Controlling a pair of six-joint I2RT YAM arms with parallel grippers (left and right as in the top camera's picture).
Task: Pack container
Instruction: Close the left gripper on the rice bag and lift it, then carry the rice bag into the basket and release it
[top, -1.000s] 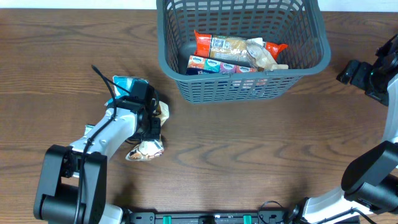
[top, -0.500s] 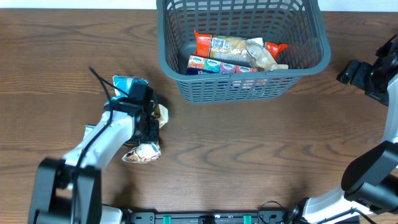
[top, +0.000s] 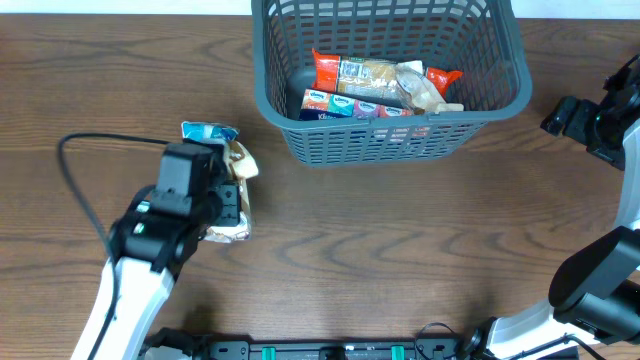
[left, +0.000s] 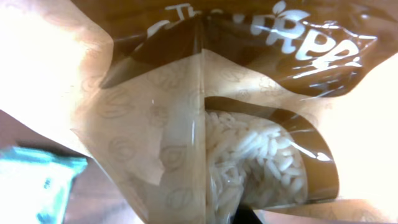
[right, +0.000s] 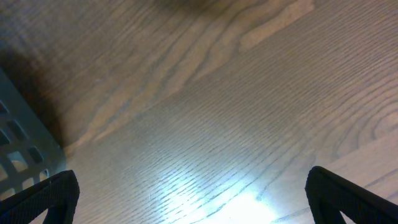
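The left gripper (top: 226, 196) has lifted since a second ago, clamped on the tan plastic packet of white rice (left: 249, 162), which has shifted left with it. The right gripper (right: 194, 198) hangs with its jaws spread wide. The large dark grey lattice-sided plastic basket (top: 380, 142) stays at the table's far edge.

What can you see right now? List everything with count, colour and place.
basket: one, dark grey, far centre of the table
red packet: one, red-orange with a clear window, in the basket
tissue pack: one, blue and pink, in the basket by its near wall
clear bag: one, pale, in the basket on the red packet's right end
teal packet: one, teal, on the table left of the basket
rice bag: one, brown and tan, at the left end effector
table: one, dark brown wood
left end effector: one, black, at the rice bag, jaws hidden
right end effector: one, black, open, right of the basket
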